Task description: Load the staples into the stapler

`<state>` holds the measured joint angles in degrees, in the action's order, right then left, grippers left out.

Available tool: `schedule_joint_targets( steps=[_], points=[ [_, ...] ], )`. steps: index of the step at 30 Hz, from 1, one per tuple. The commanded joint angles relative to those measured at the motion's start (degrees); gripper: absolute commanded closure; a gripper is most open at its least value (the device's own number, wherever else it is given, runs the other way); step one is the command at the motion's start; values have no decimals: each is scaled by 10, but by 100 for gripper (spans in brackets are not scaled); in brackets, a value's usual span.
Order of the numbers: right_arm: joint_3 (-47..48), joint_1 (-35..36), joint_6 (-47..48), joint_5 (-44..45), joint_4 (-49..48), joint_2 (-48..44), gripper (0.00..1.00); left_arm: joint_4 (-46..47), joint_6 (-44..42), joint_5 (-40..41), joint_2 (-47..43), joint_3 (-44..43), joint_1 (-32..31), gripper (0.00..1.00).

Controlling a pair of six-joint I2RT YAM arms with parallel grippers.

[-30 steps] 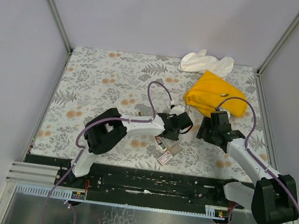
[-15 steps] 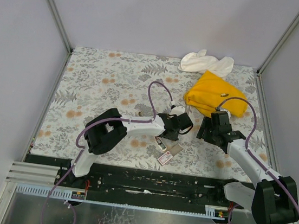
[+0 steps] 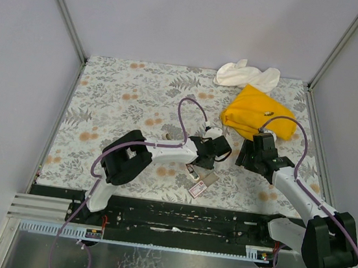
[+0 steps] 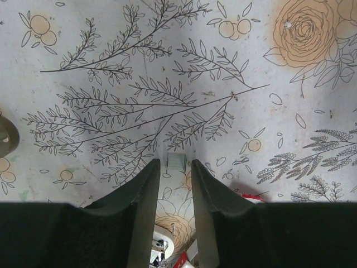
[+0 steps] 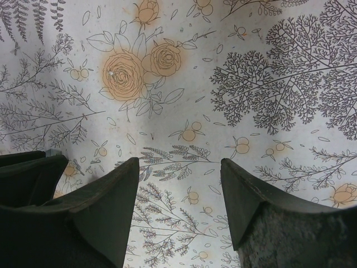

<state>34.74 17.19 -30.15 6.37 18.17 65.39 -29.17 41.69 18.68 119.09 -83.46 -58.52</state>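
A: Where are the staples [image 3: 197, 188]?

B: The small pink box lies flat on the table [image 3: 125, 95], near the front edge. Its tan inner piece [image 3: 209, 179] lies just beside it, on the far side.

A: How will it handle?

B: I'd judge it very light and thin. The cardboard would crush under a hard squeeze and skid on the printed cover if nudged. Any strip of staples inside should be stiff but brittle, likely to snap or scatter. I'd take the box across its short sides, low down, with a gentle pinch.

A: What about the left gripper [image 4: 175, 167]?

B: It hangs just beyond the box with its jaws narrow, only a slim gap between them. A small pale piece [image 4: 176, 161] sits right at the tips. I cannot tell whether it is pinched or just lying on the table underneath.

A: And the right gripper [image 5: 178, 167]?

B: It stands wide apart with nothing between the fingers, over bare printed table to the right of the box.

A: Anything else around?

B: A yellow cloth [image 3: 256, 114] sits behind the right gripper, and a white cloth [image 3: 245, 73] lies at the far edge. I cannot pick out the stapler with any certainty
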Motion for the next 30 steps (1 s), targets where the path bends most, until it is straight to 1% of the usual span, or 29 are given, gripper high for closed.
schedule_joint_targets(
  steps=[1, 12, 14, 16, 22, 27, 30],
  points=[
    [4, -1, 3, -3, 0, -12, 33, -39, -3, 5, 8, 9, -7, 72],
    [4, -2, 2, -3, 0, -13, 33, -39, -5, 7, 10, 10, -8, 77],
    [4, -1, 1, -3, 0, -14, 33, -38, -5, 7, 9, 10, -9, 79],
    [7, -1, 2, -2, 5, -16, 33, -36, -5, 6, 9, 10, -9, 86],
    [6, -1, 2, -2, 11, -27, 33, -31, -5, -1, 5, 16, -8, 90],
    [14, -1, 6, -31, 16, -41, 33, -12, -4, -11, -42, 35, -9, 90],
    [21, -2, 8, -60, 26, -71, 33, 6, 5, -26, -83, 42, -8, 90]
  ],
)
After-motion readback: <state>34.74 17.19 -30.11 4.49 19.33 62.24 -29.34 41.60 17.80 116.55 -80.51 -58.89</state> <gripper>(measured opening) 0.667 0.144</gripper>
